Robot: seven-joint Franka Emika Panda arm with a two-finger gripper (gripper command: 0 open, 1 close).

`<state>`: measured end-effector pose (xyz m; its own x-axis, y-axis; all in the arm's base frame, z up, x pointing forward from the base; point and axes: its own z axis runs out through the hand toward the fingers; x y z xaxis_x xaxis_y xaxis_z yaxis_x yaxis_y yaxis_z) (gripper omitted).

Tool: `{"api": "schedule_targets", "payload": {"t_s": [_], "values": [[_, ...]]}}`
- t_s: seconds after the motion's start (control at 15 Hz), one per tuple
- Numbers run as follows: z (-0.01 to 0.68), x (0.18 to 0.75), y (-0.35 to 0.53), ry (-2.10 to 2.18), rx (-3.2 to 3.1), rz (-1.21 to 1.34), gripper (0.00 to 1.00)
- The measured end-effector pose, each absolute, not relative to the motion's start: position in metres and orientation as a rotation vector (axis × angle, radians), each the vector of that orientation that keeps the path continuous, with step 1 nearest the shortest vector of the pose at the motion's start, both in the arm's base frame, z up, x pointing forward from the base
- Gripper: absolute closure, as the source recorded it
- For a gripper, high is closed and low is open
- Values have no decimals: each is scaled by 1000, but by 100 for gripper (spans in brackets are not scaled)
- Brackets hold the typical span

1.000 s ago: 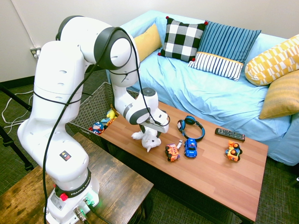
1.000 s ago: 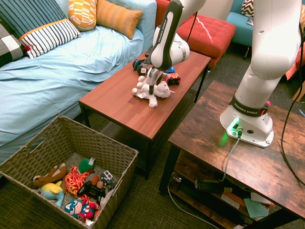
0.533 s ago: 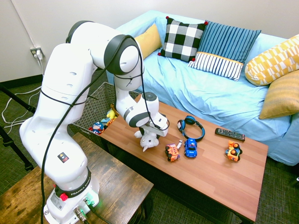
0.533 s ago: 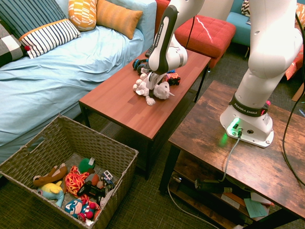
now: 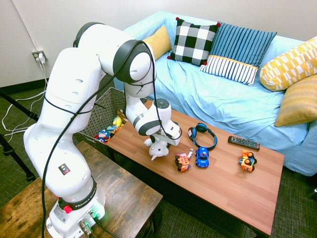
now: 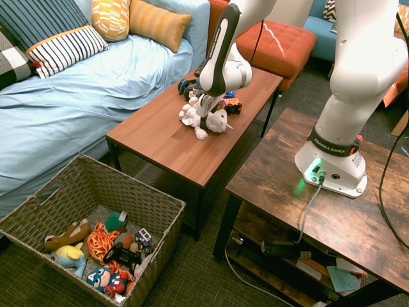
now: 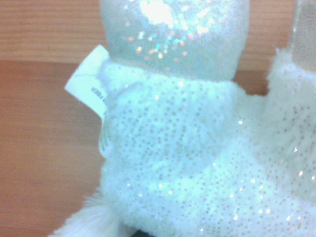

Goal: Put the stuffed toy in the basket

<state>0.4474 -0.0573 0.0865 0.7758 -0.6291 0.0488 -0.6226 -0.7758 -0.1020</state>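
My end effector [image 6: 204,123] is hovering low over the counter [image 6: 153,131], in the upper middle of the second exterior view. It is standing released, its jaws wide apart at the stuffed toy [image 6: 217,121]. The white plush is lying on the counter just beneath me, its limbs spreading out. In the wrist view its sparkly fabric is filling much of the frame, and a white tag [image 7: 90,81] is sticking out from its side.

In the first exterior view, the orange toy vehicle [image 5: 182,162] and the blue toy car [image 5: 202,156] are sitting near the plush, right of it in the frame. The headphones [image 5: 210,135] are lying above them, and the remote [image 5: 243,143] is resting farther right. The woven basket [image 6: 131,192] is standing on the floor at the lower left of the second exterior view, holding several toys [image 6: 105,243].
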Motion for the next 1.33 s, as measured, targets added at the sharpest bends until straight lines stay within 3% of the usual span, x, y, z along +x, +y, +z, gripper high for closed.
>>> {"api": "schedule_targets", "payload": {"t_s": [0.93,1.33], "values": [[102,458,-40,1008,-2871,-164,100],[167,483,51,936,-2874,-283,100]]}}
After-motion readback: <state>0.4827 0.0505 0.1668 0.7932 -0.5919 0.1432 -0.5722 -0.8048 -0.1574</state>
